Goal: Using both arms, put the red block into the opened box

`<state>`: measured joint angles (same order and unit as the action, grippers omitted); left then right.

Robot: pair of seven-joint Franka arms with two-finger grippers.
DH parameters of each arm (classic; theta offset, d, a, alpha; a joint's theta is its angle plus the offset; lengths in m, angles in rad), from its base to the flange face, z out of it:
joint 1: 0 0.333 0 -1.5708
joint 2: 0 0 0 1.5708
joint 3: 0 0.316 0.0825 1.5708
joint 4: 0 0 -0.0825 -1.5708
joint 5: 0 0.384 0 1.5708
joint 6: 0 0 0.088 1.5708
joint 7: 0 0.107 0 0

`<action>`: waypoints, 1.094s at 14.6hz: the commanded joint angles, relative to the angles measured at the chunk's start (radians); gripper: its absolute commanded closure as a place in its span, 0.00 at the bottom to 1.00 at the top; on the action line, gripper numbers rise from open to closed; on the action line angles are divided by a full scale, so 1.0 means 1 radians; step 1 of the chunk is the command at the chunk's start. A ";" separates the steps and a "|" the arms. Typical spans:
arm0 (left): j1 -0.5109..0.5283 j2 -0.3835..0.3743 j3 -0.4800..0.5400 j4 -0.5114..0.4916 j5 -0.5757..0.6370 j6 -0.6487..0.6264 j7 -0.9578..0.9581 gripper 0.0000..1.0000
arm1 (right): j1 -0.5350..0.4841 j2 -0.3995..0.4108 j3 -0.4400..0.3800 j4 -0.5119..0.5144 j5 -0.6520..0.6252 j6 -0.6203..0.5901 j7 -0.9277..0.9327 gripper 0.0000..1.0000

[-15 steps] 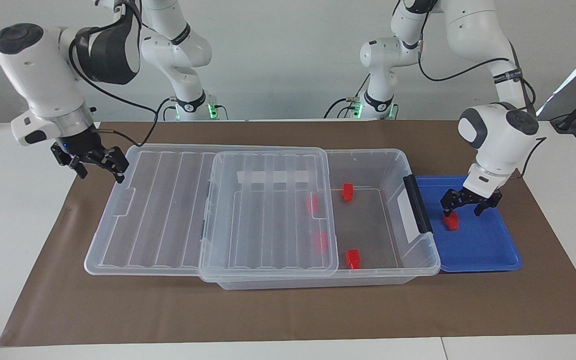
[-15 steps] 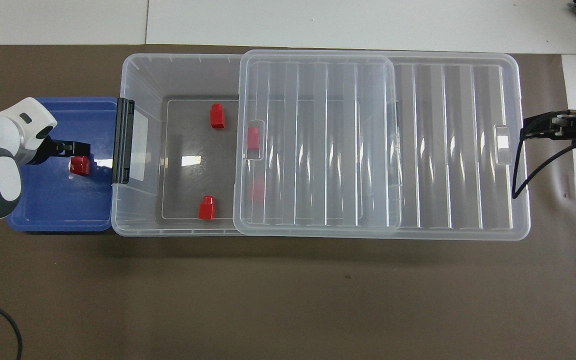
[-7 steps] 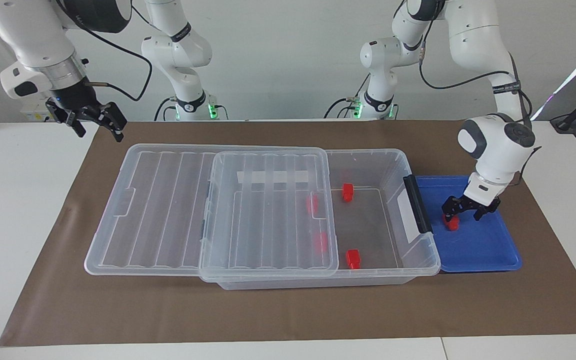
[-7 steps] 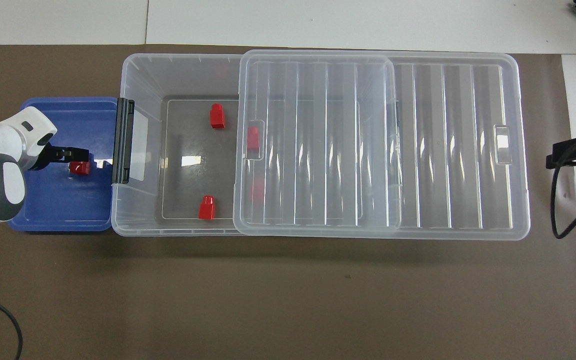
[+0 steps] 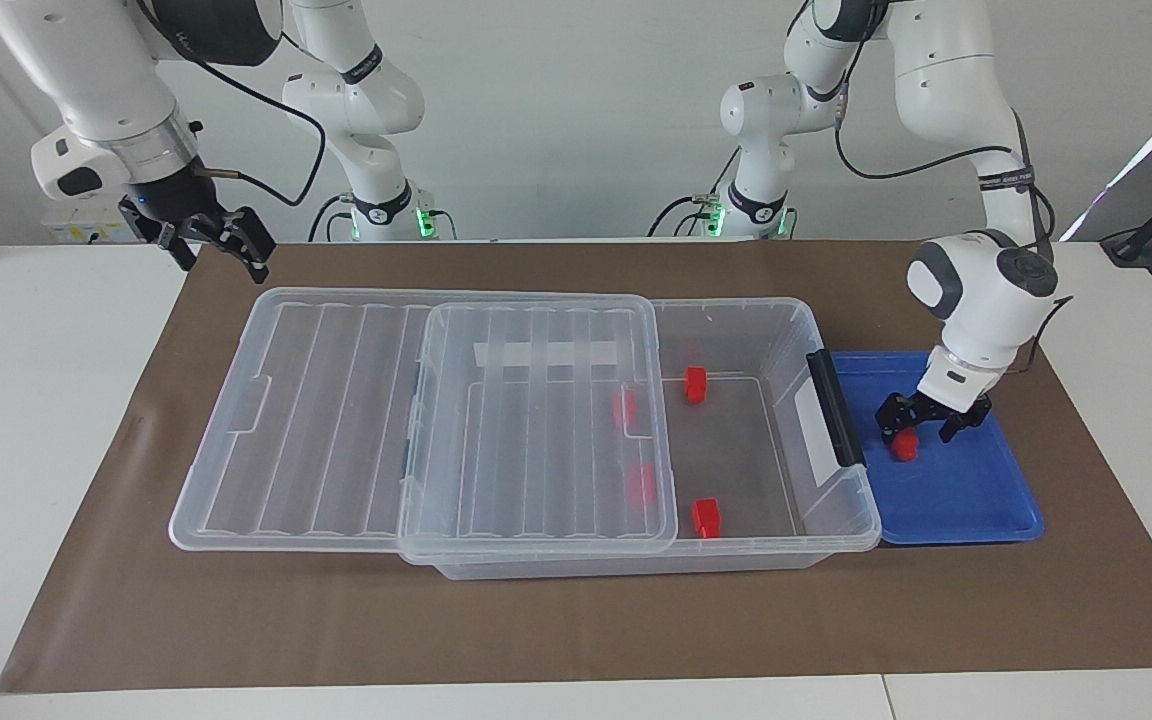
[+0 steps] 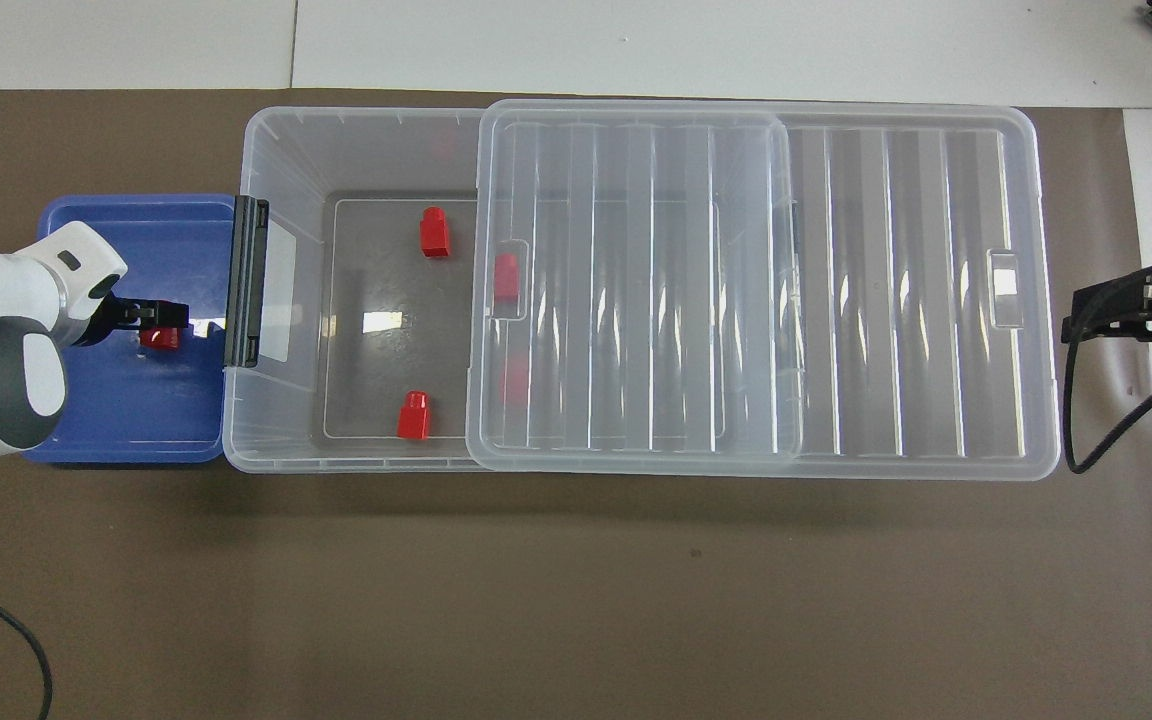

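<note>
Where the brown mat [image 5: 576, 620] covers the white surface [image 5: 26, 450], the following stand.

Item: box [image 5: 781, 320], large shallow clear plastic bin, long axis running from one arm's end of the surface to the other. Black clip handle [image 5: 834, 408] on the wall at the left arm's end. Ribbed transparent lid [image 5: 536, 420] slid toward the right arm's end, resting partly on the bin and partly jutting out past its end; the part of the bin nearest the handle stands uncovered.

Item: blue tray [image 5: 966, 500], flat, touching the box at the handle end.

Item: red block [image 5: 903, 447], small, lying on the blue tray floor near the box handle, outside the box.

Item: four further red blocks inside the box. Two in the uncovered part, one nearer the robots [image 5: 696, 383], one farther [image 5: 705, 516]. Two seen through the lid edge, one nearer the robots [image 5: 624, 407], one farther [image 5: 642, 482].

Item: left gripper [image 5: 921, 425], low over the blue tray, directly at the red block. Fingers [image 5: 888, 425] spread, one to each side of the block; whether they touch it cannot be told.

Item: right gripper [image 5: 221, 245], raised in the air above the mat's edge at the right arm's end, clear of the lid panel. Fingers spread, nothing between them.

Item: the green-lit bases of the two gripper arms, at the robots' edge of the surface.
</note>
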<state>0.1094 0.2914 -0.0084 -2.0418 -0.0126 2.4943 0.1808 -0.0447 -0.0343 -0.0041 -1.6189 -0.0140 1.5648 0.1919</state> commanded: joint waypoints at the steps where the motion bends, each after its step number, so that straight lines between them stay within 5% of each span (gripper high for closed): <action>1: -0.007 -0.006 0.007 -0.038 -0.003 0.060 0.015 0.00 | -0.006 -0.015 0.003 -0.015 0.028 -0.011 0.015 0.00; 4: -0.008 -0.005 0.007 -0.038 -0.003 0.061 0.005 0.00 | -0.006 -0.015 0.003 -0.013 0.029 -0.011 0.017 0.00; 6: -0.008 -0.003 0.007 -0.038 -0.003 0.063 -0.007 0.19 | -0.004 -0.016 0.004 -0.019 0.029 -0.002 0.018 0.00; 10: -0.011 0.000 0.007 -0.031 -0.003 0.051 -0.012 0.74 | -0.004 -0.033 0.004 -0.061 0.028 0.041 -0.005 0.00; 12: -0.017 0.000 0.007 -0.022 -0.003 0.037 -0.012 0.90 | -0.004 -0.033 0.004 -0.061 0.028 0.041 -0.006 0.00; 16: -0.017 0.000 0.007 0.138 -0.012 -0.176 -0.018 0.93 | -0.004 -0.033 0.004 -0.061 0.028 0.041 -0.006 0.00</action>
<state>0.1066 0.2914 -0.0118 -2.0003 -0.0129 2.4431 0.1743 -0.0446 -0.0390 -0.0037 -1.6439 -0.0059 1.5822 0.1921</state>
